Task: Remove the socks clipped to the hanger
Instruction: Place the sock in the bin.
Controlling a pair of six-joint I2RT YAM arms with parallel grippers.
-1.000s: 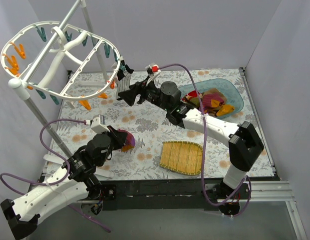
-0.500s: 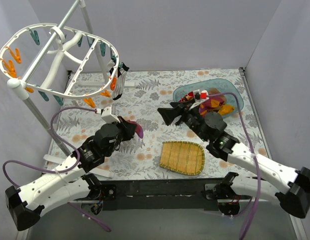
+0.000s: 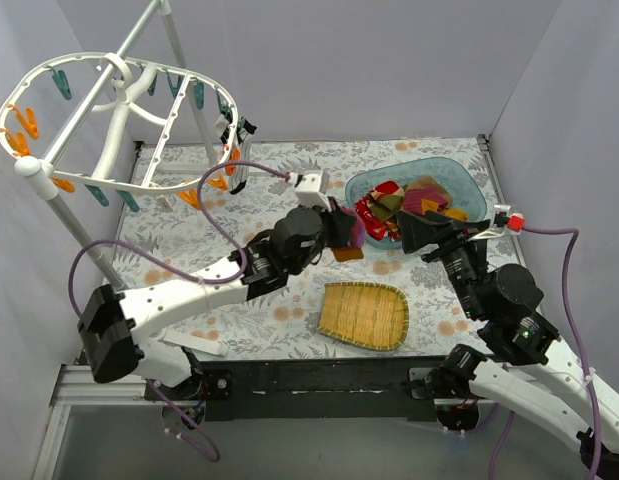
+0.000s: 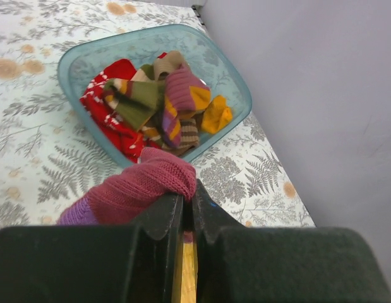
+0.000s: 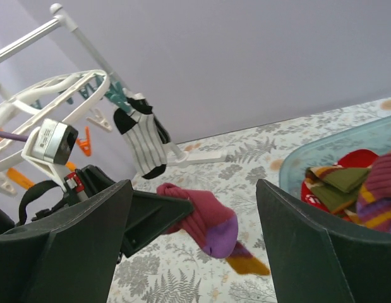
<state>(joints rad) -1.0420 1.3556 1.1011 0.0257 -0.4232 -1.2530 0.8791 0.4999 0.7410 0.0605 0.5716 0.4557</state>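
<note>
Over by the teal bin (image 3: pixel 459 172) is where my left gripper (image 3: pixel 347 232) has ended up. A second ago that arm was tucked low on the left side of the table, and now it's swung right across, with the maroon-and-purple sock (image 4: pixel 141 186) hanging just short of the bin's near rim. The jaws are pinched tight on the sock's cuff, and the orange toe dangles underneath, clear of the cloth.

Meanwhile my right gripper (image 3: pixel 409 232) has backed off. It was up at the hanger (image 3: pixel 111 120), nosing at the black-and-white striped sock (image 5: pixel 143 142), and now it sits beside the bin with its jaws spread wide and nothing in them. So it came away without that sock, which is still clipped to the hanger's far end.

My read is that this sock is basically done and just needs to go a bit further over the pile of socks (image 4: pixel 157 101) before I let go. The striped one is the only sock I can see left on the frame, so that's next. The other clips look bare from here, though a few are too small to be sure about.
</note>
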